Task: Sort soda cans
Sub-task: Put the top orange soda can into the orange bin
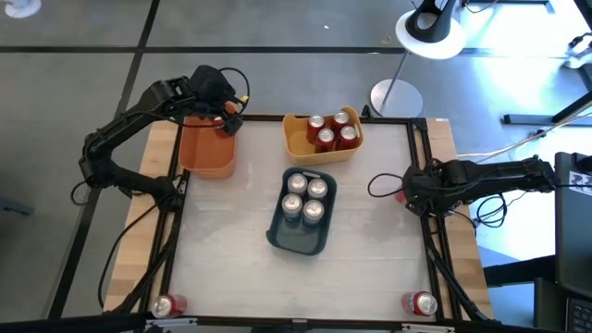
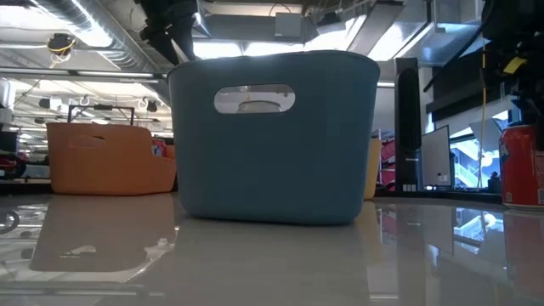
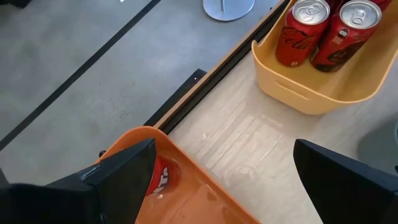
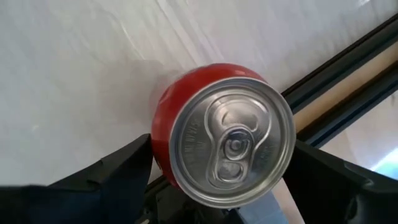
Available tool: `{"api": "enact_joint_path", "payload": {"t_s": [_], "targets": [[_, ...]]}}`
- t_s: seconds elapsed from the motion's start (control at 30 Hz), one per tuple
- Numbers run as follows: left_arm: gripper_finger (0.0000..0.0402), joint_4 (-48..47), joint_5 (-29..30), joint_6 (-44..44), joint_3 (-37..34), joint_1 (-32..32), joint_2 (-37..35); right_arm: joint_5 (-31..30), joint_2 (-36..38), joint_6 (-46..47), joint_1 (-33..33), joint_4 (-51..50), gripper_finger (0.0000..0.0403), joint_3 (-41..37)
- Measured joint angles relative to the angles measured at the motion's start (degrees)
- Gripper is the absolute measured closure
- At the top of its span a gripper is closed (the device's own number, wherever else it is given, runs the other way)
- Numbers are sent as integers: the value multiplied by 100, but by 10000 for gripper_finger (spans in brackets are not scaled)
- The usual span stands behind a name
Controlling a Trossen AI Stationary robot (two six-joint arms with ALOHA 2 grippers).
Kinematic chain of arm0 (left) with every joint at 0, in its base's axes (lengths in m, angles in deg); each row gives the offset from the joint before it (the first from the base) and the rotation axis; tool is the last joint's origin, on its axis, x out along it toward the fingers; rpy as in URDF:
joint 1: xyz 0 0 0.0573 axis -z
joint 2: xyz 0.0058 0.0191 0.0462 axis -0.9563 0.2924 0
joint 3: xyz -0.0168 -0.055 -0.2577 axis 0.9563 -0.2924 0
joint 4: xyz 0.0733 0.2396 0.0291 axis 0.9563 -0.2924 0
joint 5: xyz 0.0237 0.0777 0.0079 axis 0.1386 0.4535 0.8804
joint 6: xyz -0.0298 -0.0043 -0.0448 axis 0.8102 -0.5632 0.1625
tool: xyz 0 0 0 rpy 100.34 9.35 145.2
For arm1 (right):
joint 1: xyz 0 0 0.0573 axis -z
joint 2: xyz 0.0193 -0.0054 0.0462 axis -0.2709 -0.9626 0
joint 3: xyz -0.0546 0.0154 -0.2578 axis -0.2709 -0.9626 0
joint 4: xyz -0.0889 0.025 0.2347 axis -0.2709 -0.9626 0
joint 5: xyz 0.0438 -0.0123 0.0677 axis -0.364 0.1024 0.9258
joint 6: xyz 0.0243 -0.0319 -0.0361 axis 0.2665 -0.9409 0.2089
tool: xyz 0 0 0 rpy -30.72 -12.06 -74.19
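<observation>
High view: left gripper hangs over the far end of the orange bin at 10 o'clock, jaws spread, nothing held. Right gripper sits at 3 o'clock by the tabletop edge, around a red can. Yellow bin at 12 holds four red cans; dark blue-grey bin at centre holds four silver cans. Two loose cans at the near corners: one at 7, one at 5.

Low view: blue-grey bin fills the middle, orange bin behind it at 9, a red can upright at 3. Grippers not readable here.

Left wrist view: fingers wide apart above the orange bin; a red can lies inside, clear of the jaws. Yellow bin with red cans beyond.

Right wrist view: fingers straddle an upright red can, jaws open, apparently not yet pressing the body.

Step in hand, as judged: grasp this can. Centre the jaws on the body, drop below the top rim, close squarely to avoid tipping it toward the rail just beside it. Lift straight before swinging. Destination probably a bin with red cans. Left arm best kept clear.
</observation>
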Motion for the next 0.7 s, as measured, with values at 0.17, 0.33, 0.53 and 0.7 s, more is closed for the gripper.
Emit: {"api": "enact_joint_path", "payload": {"t_s": [0.17,0.33,0.53,0.7], "targets": [[36,24,0,-4,0,-2,15,28,2,-28,0,32,72,-5],[36,175,2,-137,0,-2,26,16,4,-127,0,87,82,-6],[36,297,0,-154,0,-2,26,-128,-3,-15,0,171,131,69],[36,295,0,-150,0,-2,26,-56,-31,-154,-2,708,147,77]]}}
